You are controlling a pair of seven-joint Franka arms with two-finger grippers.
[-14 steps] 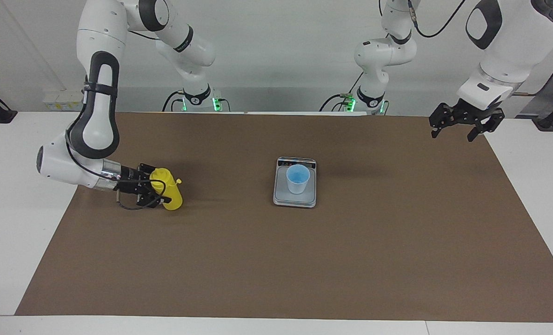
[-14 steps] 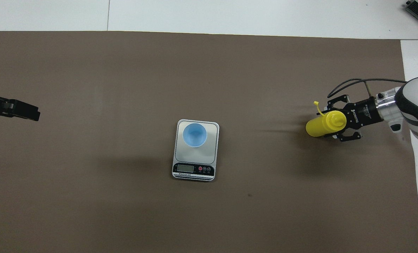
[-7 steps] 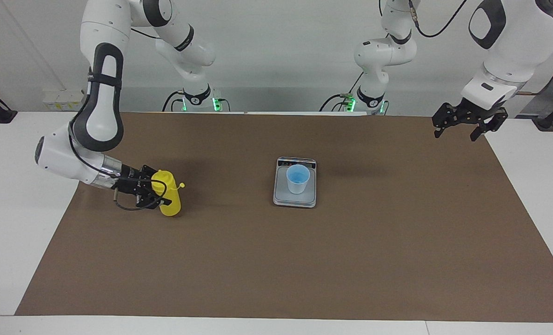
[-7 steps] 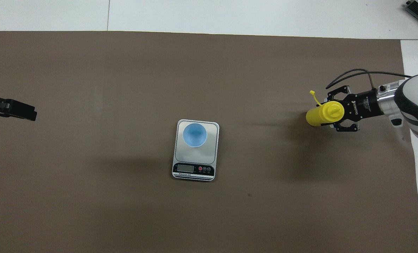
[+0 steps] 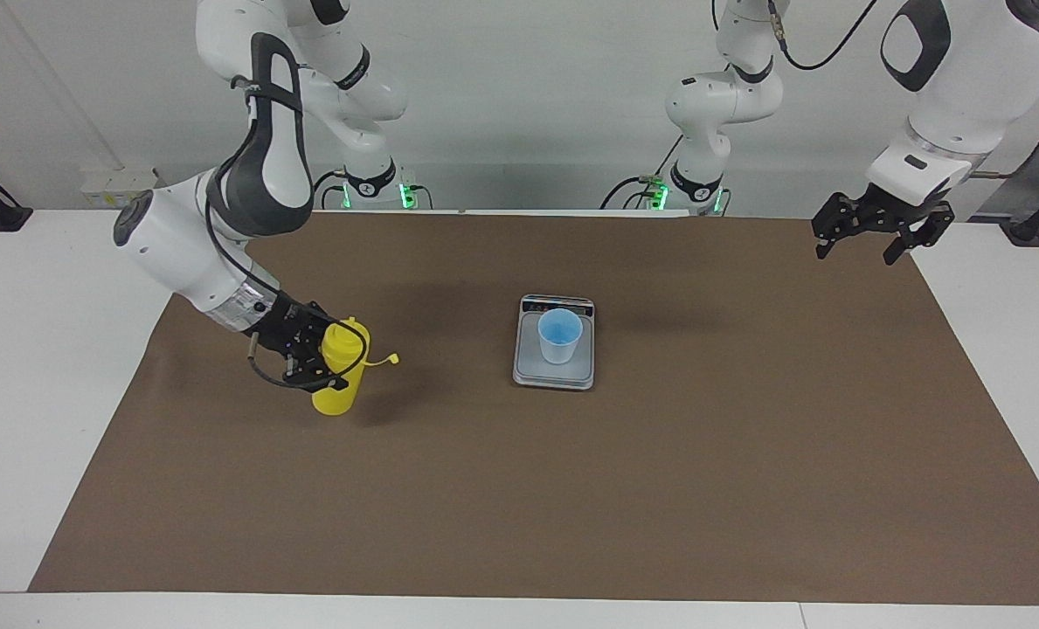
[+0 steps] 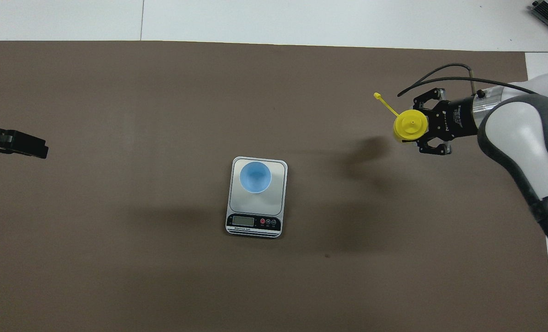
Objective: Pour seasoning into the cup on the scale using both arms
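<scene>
The right gripper (image 5: 325, 356) has its jaws clenched on the seasoning (image 5: 341, 367), upright above the worktop; soft, light plastic, best held mid-body; the left gripper (image 5: 876, 229) waits, jaws released.

The yellow seasoning bottle (image 5: 342, 367) stands upright within the right gripper (image 5: 320, 360), its tethered tip cover sticking out sideways; the pale blue cup (image 5: 559, 335) sits upright on the silver-grey scale (image 5: 554, 370), well apart from that gripper.
</scene>
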